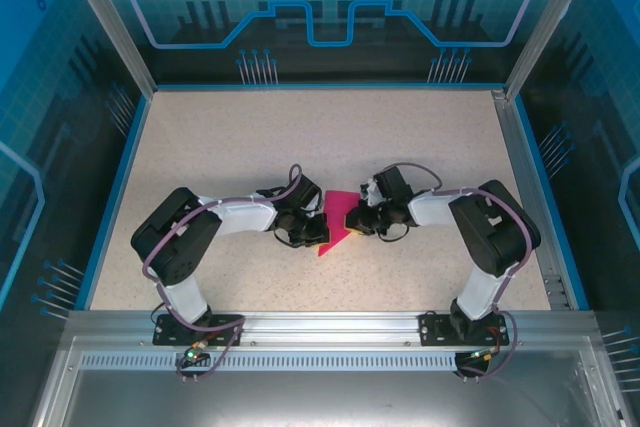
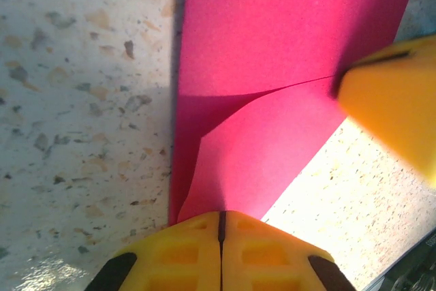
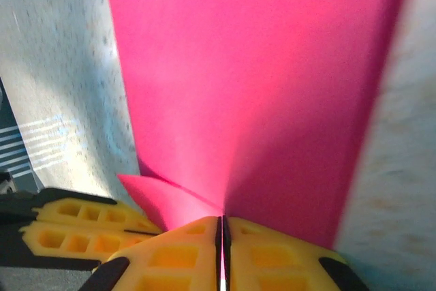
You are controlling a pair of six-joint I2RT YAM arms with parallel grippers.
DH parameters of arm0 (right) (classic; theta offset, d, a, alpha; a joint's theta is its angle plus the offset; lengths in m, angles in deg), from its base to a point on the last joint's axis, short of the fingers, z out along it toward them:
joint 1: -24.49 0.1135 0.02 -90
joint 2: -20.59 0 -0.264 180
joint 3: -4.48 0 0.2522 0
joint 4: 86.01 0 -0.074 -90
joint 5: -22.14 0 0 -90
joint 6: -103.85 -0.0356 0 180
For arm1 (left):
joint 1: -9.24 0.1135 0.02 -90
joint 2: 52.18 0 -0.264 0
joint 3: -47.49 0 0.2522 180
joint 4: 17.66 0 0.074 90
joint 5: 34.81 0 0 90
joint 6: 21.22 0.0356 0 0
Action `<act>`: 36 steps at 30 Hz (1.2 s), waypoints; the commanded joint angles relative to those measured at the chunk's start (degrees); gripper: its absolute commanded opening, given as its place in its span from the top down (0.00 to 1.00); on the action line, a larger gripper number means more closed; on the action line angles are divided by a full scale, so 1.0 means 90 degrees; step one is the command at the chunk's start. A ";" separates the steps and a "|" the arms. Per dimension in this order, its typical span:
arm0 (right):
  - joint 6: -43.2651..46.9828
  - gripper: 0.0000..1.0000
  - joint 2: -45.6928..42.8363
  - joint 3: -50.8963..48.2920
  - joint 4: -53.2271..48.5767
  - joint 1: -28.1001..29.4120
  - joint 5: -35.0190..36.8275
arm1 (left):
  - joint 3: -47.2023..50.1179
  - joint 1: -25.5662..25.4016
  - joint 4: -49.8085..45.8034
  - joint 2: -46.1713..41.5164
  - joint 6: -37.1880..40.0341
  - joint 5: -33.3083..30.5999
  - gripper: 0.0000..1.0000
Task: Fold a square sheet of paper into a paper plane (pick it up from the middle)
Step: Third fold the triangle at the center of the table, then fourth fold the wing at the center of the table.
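Note:
The magenta-pink paper (image 1: 336, 223) lies folded into a pointed shape on the speckled table between the two arms, its tip toward the near edge. My left gripper (image 1: 314, 228) is shut on its left side. In the left wrist view the jaws (image 2: 221, 215) meet on the paper (image 2: 286, 46), where a folded flap overlaps a lower layer. My right gripper (image 1: 357, 221) is slightly open on the right side. In the right wrist view its jaws (image 3: 222, 220) are at the paper (image 3: 259, 80), with a pink strip showing in the slit. A yellow right finger (image 2: 398, 103) touches the paper's edge.
The speckled table (image 1: 320, 137) is bounded by a blue rim and metal frame posts (image 1: 110, 27). The left gripper's yellow fingers (image 3: 75, 226) sit close beside the right jaws. Free tabletop stretches behind the paper and to both sides.

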 commanded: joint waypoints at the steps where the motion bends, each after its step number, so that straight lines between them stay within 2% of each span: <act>1: 0.0234 0.87 0.0078 0.0097 -0.0249 -0.0359 -0.0012 | 0.0202 0.0018 -0.0569 0.0228 0.0165 -0.0560 0.92; 7: 0.0429 0.87 0.0531 0.0277 -0.0318 -0.0824 -0.0062 | 0.0247 0.0016 -0.0598 0.0181 0.0166 -0.0564 0.92; 13: 0.0663 0.85 0.0108 0.0187 -0.0319 -0.1043 -0.0290 | 0.0282 0.0016 -0.0572 0.0005 0.0139 -0.0551 0.92; 18: 0.0758 0.77 -0.0394 0.0025 -0.0527 -0.0968 -0.0333 | 0.0153 0.0016 -0.0494 -0.0268 0.0138 -0.0495 0.87; 24: 0.0614 0.68 -0.0462 -0.0243 -0.0394 -0.0671 -0.0274 | -0.0255 0.0016 -0.0469 -0.0599 0.0221 -0.0473 0.81; 28: 0.0476 0.63 -0.0419 -0.0331 -0.0210 -0.0546 -0.0250 | -0.0510 0.0017 -0.0592 -0.0651 0.0363 -0.0683 0.81; 36: 0.0313 0.62 -0.0304 -0.0247 -0.0020 -0.0346 -0.0364 | -0.0783 0.0027 -0.0774 -0.0148 0.0491 -0.0924 0.85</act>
